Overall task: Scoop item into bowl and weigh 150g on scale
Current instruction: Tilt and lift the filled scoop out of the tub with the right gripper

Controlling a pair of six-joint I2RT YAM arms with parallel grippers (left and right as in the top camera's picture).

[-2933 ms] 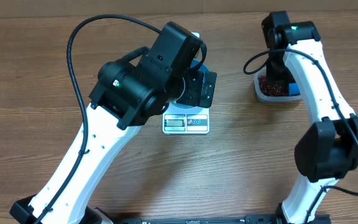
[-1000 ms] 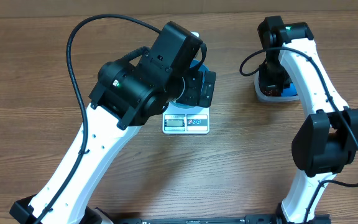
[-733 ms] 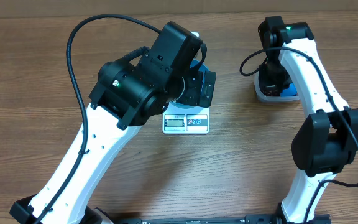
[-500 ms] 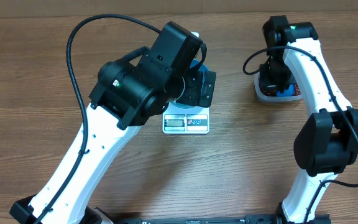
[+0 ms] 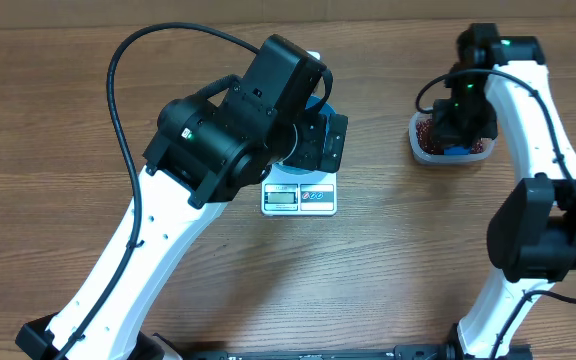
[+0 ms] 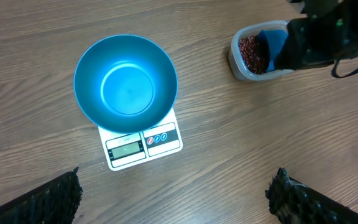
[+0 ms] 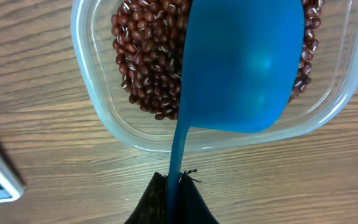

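The beans (image 7: pixel 148 68), loose, light and quick to roll, lie in the clear tub (image 7: pixel 92 93) toward the table's right edge, probably best lifted level in the stiff blue scoop (image 7: pixel 241 68), whose thin handle the right gripper (image 7: pixel 173 186) pinches tight.

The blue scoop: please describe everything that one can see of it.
The scoop is bright blue, apparently smooth plastic, with a wide rounded cup and a thin straight handle. The right hand is shut on the handle's end. The cup sits over the clear tub, covering part of the red-brown beans; whether it touches them cannot be told.
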